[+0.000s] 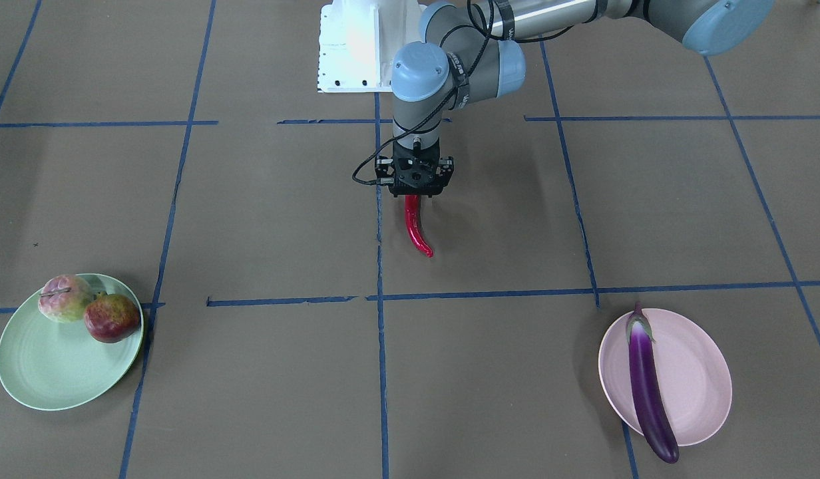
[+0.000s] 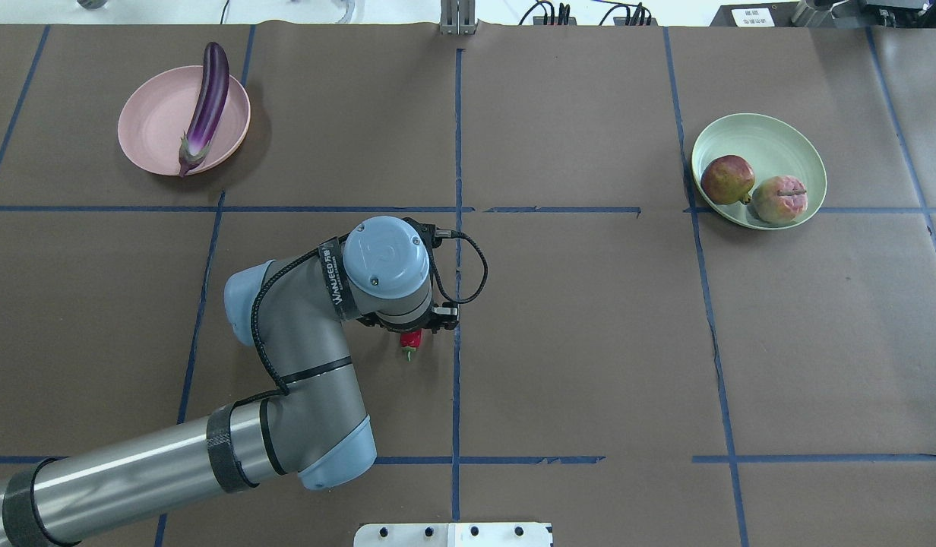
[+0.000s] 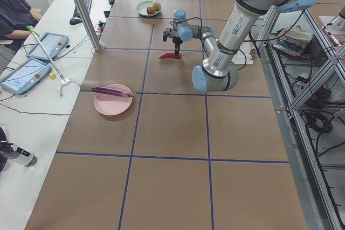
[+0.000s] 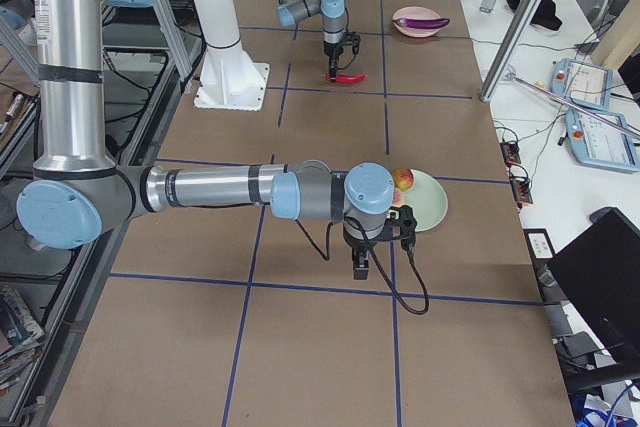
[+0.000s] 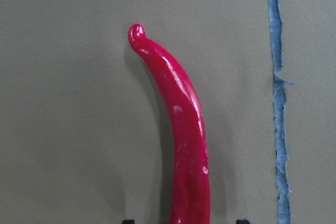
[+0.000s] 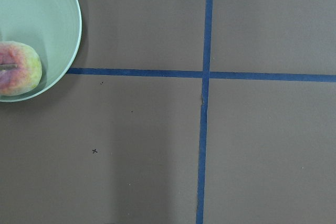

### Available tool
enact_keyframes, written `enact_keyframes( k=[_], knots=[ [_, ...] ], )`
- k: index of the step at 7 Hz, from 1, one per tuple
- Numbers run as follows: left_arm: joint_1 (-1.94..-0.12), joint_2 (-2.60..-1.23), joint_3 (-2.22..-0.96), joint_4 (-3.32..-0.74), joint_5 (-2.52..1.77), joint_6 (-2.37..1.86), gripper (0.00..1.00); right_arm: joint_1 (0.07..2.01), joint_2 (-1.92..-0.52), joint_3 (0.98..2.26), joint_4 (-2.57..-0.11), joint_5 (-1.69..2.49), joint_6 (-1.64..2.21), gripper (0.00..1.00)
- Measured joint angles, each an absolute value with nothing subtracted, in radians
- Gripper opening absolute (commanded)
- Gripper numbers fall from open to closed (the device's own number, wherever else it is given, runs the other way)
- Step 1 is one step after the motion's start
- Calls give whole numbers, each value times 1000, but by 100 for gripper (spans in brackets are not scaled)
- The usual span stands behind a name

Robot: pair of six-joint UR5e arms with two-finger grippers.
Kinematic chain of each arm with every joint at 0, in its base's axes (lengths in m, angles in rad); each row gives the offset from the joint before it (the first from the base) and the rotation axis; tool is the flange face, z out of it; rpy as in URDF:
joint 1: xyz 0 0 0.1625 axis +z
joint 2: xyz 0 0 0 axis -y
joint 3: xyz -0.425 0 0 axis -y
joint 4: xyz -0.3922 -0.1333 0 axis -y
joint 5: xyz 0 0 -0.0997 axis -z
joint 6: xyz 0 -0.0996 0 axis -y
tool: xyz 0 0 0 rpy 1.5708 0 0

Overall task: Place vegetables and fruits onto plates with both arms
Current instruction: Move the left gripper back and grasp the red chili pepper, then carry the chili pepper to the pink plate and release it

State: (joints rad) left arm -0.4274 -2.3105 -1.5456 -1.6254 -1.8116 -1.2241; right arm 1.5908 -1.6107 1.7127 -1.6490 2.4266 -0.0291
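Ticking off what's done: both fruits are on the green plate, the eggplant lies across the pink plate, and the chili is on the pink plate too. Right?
Not the chili: it lies on the table at the left gripper, not on the pink plate, as the front-facing view shows. The fruits on the green plate and the eggplant are as you say.

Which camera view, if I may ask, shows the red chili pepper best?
The left wrist view: the chili pepper fills it, curve and tip sharp, other end cut off. Front-facing shows it smaller; overhead, the left arm hides most of it; the side views show a red speck; the right wrist view shows none.
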Motion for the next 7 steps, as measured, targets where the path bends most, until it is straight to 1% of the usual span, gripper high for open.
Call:
enact_keyframes(
  k=[1,4,5,7],
  knots=[
    [-423,-2310,-1547,-1626,-1813,-1224,1,1591,-1611,1712,-1649,2427,-29,100],
    [-453,-2309,-1565,-1621,-1819,-1225,0,1591,-1611,1714,-1649,2427,-28,100],
    [-506,-2304,-1568,-1616,-1824,-1223,0,1592,-1611,1715,-1649,2427,-28,100],
    [-689,-2265,-1562,-1613,-1916,-1207,0,1591,-1612,1716,-1649,2427,-27,100]
  ],
)
